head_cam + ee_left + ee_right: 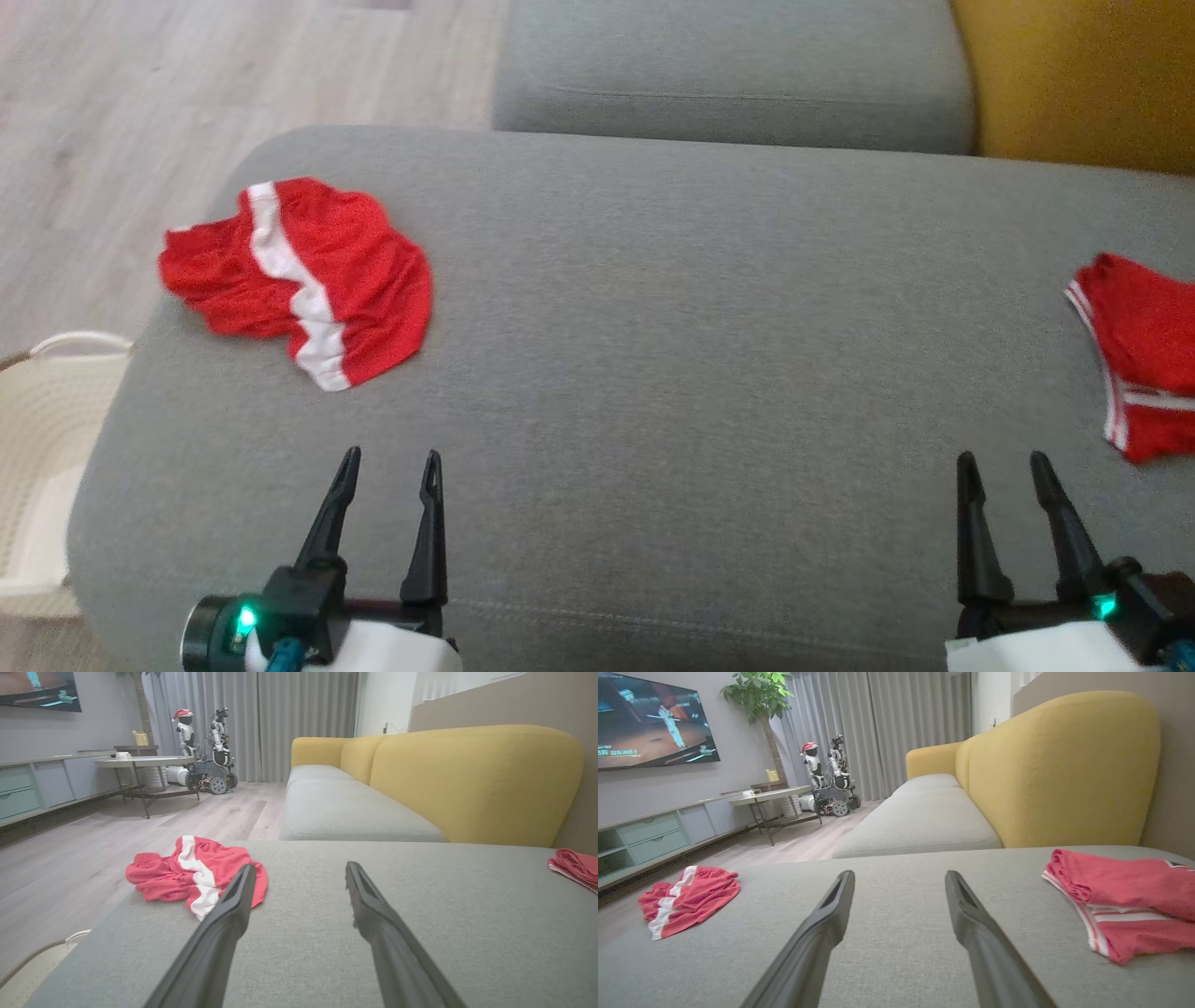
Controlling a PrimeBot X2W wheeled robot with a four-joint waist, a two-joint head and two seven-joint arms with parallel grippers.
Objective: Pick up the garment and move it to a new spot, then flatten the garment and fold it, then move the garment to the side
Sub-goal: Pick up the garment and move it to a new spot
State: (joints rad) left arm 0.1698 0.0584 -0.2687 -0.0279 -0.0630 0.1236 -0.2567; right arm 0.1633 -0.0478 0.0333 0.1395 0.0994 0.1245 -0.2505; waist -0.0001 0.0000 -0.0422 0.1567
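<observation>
While both hands hover high over the near edge of the sofa cushion (700, 373), nothing is gripped: the left hand (391, 454) and the right hand (1002, 455) each stand wide and empty. The crumpled garment (308, 280), red with a white stripe, lies near the cushion's far left corner, well apart from the left hand, neither flattened nor folded. A second garment (1144, 355) lies flatter at the right edge. On this evidence, pickup, flattening, folding and setting aside are all outstanding for the crumpled piece.
</observation>
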